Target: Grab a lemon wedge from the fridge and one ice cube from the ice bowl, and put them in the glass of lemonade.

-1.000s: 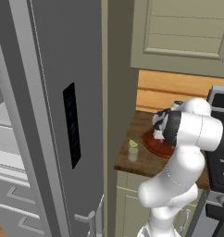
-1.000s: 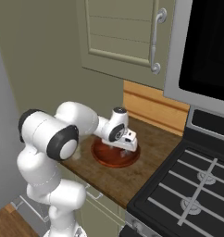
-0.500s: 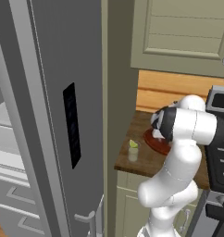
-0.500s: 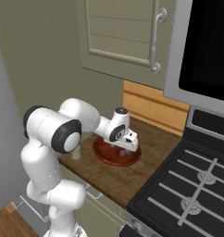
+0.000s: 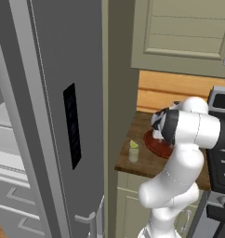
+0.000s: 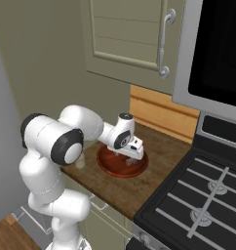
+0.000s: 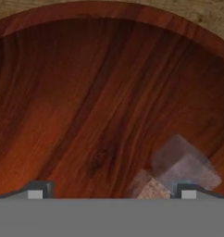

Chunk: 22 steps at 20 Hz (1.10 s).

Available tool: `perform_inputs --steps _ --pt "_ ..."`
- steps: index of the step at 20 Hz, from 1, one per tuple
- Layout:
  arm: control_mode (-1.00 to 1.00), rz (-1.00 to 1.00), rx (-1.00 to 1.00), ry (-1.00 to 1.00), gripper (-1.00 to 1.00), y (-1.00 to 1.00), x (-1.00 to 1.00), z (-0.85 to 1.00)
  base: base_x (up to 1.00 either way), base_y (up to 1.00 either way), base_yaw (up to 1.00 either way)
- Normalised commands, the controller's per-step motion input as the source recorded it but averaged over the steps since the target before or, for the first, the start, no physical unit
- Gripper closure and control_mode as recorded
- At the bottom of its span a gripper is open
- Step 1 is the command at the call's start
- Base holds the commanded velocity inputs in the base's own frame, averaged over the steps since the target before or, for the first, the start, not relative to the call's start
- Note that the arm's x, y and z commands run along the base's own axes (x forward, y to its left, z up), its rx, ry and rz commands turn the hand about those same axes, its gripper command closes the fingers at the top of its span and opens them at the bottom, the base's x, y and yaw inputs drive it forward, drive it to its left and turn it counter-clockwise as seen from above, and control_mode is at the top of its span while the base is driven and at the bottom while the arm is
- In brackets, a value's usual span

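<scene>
Arm: white with dark joints, rising from the base, folded at the elbow and reaching forward and down over the desk [image 6: 154, 161]. The wrist is bent so the hand [image 6: 133, 155] points down into the ice bowl [image 6: 110, 163]. In the left base view the forearm and elbow cover most of the hand.

Hand: jaws spread wide, nothing between them. In the hand view the two finger tips [image 7: 37, 190] stand far apart at the lower edge, low over the bowl's floor.

Ice bowl [image 7: 100, 92]: wide, shallow, round, reddish-brown with a dark wood grain and a raised rim. It sits on the brown desk near the wooden back panel, beside the stove [image 6: 203, 205]. In the left base view its rim [image 5: 154, 145] shows just beyond the glass.

Ice cubes [image 7: 185, 164]: two pale, translucent blocks lying on the bowl's floor, touching or nearly touching each other. The larger is right at the right-hand finger tip; the smaller [image 7: 146, 187] lies just inside it, between the tips but off to that side.

Glass of lemonade [image 5: 134, 151]: small clear tumbler, upright, with pale yellow-green contents, near the desk's front edge, close to the bowl on the fridge side.

Fridge [image 5: 49, 116]: tall grey metal, with a dark panel [image 5: 72, 125] on its door, standing at the desk's left end.
</scene>
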Motion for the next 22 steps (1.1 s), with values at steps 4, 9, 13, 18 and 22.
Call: perform_inputs --steps 4,9,13,18,22 --pt "-1.0 0.0 0.0 0.0 -1.0 0.06 -0.13 -0.39 0.0 0.0 0.0" --pt "-1.0 0.0 0.0 0.0 -1.0 0.19 -0.04 -0.67 0.0 0.0 0.0" --pt "-1.0 0.0 0.0 0.0 -1.0 0.21 0.0 -0.46 0.0 0.0 0.0" --pt "-1.0 0.0 0.0 0.0 -1.0 0.19 -0.05 -0.45 0.0 0.0 0.0" --pt "-1.0 0.08 0.0 0.0 -1.0 0.33 -0.4 -0.22 0.0 0.0 0.0"
